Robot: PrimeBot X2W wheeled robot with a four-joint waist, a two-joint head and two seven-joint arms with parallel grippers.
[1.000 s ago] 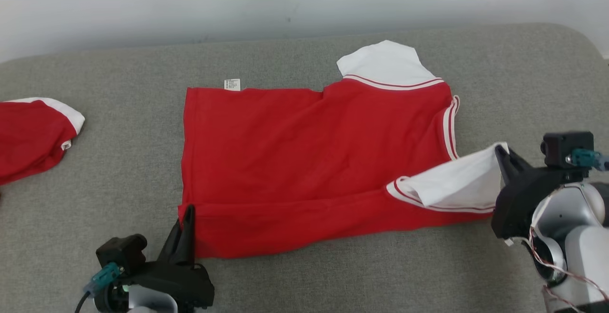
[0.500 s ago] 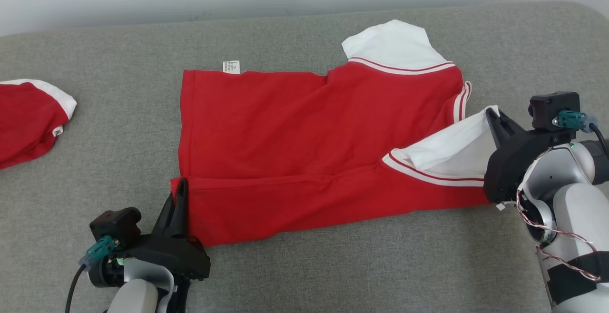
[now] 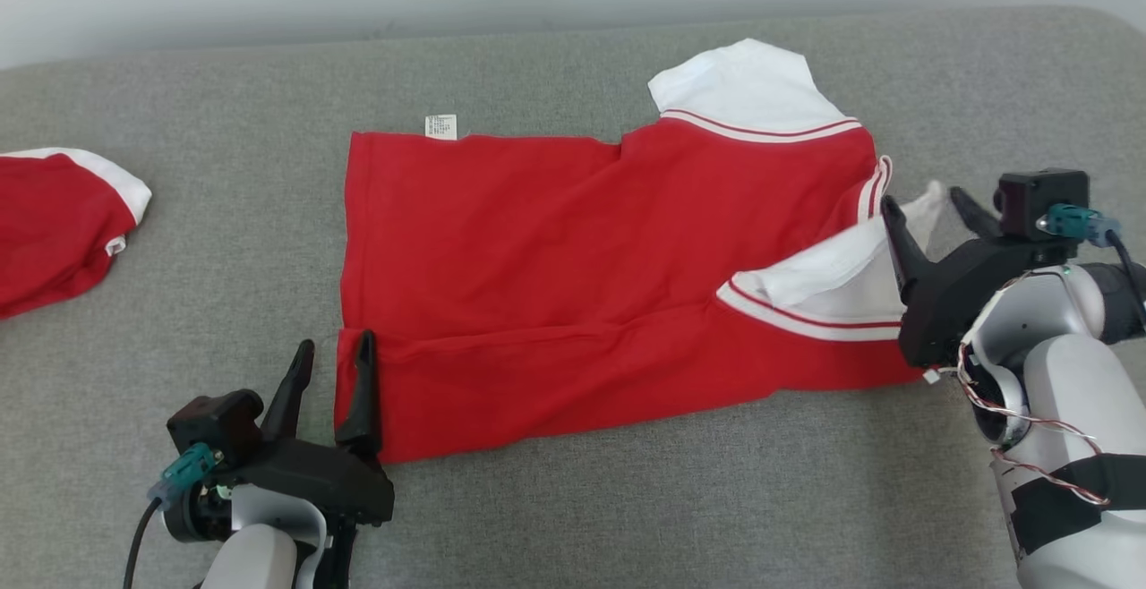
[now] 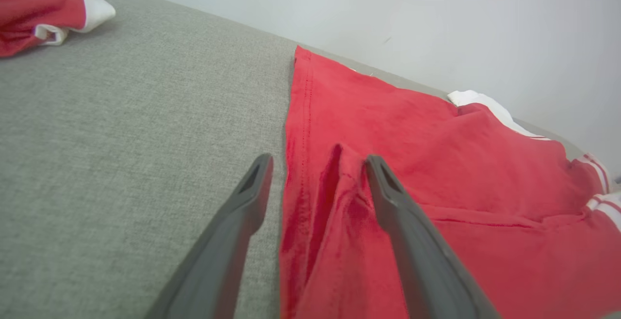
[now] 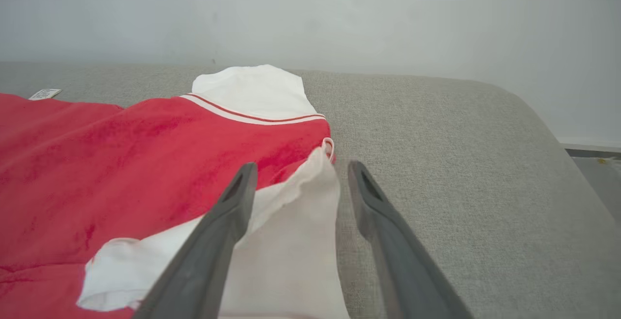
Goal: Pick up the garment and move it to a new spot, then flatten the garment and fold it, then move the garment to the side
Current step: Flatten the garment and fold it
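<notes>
Left tool point(image 3: 336, 345) and right tool point(image 3: 922, 200), pinching a moment ago, now stand spread at hem point(image 3: 347, 383) and sleeve point(image 3: 842, 280). Red white-sleeved fabric shirt point(image 3: 582, 276) lies released on grey fabric tabletop point(image 3: 627, 499); first fold judged laid

A: What couldn't you make out?
B: The print on the small white label point(image 3: 440, 126) was too tiny to read, and the other red garment point(image 3: 54, 222) was cut off by the head view's left edge.
A: Anything covered?
B: The right gripper point(image 3: 922, 200) hid part of the white sleeve point(image 3: 842, 280) (its outer end)
</notes>
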